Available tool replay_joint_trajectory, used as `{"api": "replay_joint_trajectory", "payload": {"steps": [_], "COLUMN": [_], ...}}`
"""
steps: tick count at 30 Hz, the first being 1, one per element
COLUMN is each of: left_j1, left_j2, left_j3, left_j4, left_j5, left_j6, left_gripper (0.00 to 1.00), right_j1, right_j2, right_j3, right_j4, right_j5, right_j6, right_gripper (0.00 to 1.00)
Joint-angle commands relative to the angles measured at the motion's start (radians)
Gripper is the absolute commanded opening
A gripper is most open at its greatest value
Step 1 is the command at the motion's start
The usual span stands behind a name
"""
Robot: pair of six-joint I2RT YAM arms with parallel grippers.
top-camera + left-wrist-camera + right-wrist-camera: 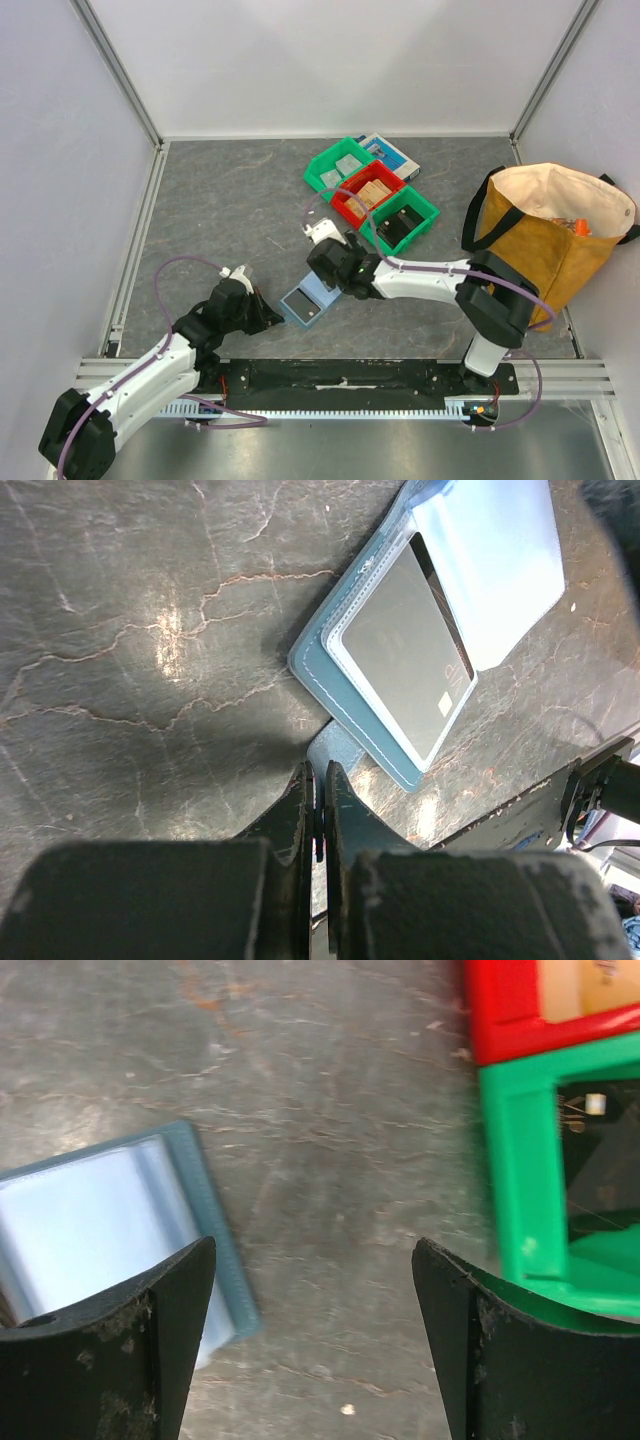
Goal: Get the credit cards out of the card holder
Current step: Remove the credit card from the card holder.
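Just ahead of the left pincer [318,778] lay the holder [318,670], spread open on the table [150,630], with one card [400,650] showing in its near pocket. We saw this pincer's fingers closed together at the holder's near corner. Whether they nipped that corner or merely met beside it, we could not tell. Across the holder, the right pincer [312,1260] hung with its jaws wide apart and nothing between them. The holder's pale far half lay under one of its fingers, and a green bin [520,1160] and a red bin [500,1010] lay beyond the other. We judged the step in hand to be a later extraction, since the card sat in its pocket and others like it already lay in the green bin. The next move would call for the left pincer to pin the holder while the right one took the card's exposed edge and drew it along the pocket. Hidden from us were the number of cards and anything under the pale flap. From above, the right fingertips were lost against the dark pincer body.
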Motion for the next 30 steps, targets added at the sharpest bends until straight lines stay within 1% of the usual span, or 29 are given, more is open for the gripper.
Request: {"api": "replay_joint_trajectory", "payload": {"steps": [1, 4, 7, 9, 11, 12, 14, 19, 21, 27, 30], "left_j1": [-0.003, -0.005, -0.003, -0.003, -0.003, -0.003, -0.003, -0.003, -0.003, -0.003, -0.003], "left_j2": [-0.001, 0.007, 0.013, 0.018, 0.022, 0.025, 0.029, 0.022, 0.021, 0.044, 0.074], "left_j3": [0.031, 0.034, 0.039, 0.042, 0.045, 0.048, 0.051, 0.06, 0.062, 0.08, 0.108], "left_j4": [-0.005, -0.005, -0.008, -0.008, -0.008, -0.01, -0.015, -0.03, -0.035, -0.036, -0.036], "left_j5": [0.01, 0.004, 0.003, 0.003, 0.0, -0.002, -0.005, -0.02, -0.03, -0.068, -0.095], "left_j6": [0.034, 0.037, 0.04, 0.042, 0.043, 0.045, 0.048, 0.046, 0.048, 0.055, 0.072], "left_gripper": [0.02, 0.02, 0.02, 0.02, 0.02, 0.02, 0.02, 0.02, 0.02, 0.02, 0.02], "right_j1": [-0.018, -0.02, -0.018, -0.018, -0.018, -0.018, -0.018, -0.046, -0.064, -0.09, -0.092], "right_j2": [-0.114, -0.174, -0.224, -0.238, -0.212, -0.191, -0.14, -0.039, -0.018, -0.03, -0.044], "right_j3": [-0.017, -0.014, -0.034, -0.051, -0.054, -0.045, -0.035, -0.045, -0.066, -0.175, -0.236], "right_j4": [-0.041, -0.024, 0.046, 0.12, 0.183, 0.183, 0.237, 0.292, 0.306, 0.315, 0.333], "right_j5": [0.022, -0.079, -0.234, -0.37, -0.501, -0.557, -0.642, -0.728, -0.759, -0.754, -0.754], "right_j6": [0.029, 0.032, 0.026, 0.029, 0.044, 0.049, 0.07, 0.139, 0.175, 0.277, 0.353], "right_gripper": [0.86, 0.83, 0.77, 0.71, 0.67, 0.65, 0.62, 0.6, 0.56, 0.54, 0.5]}}
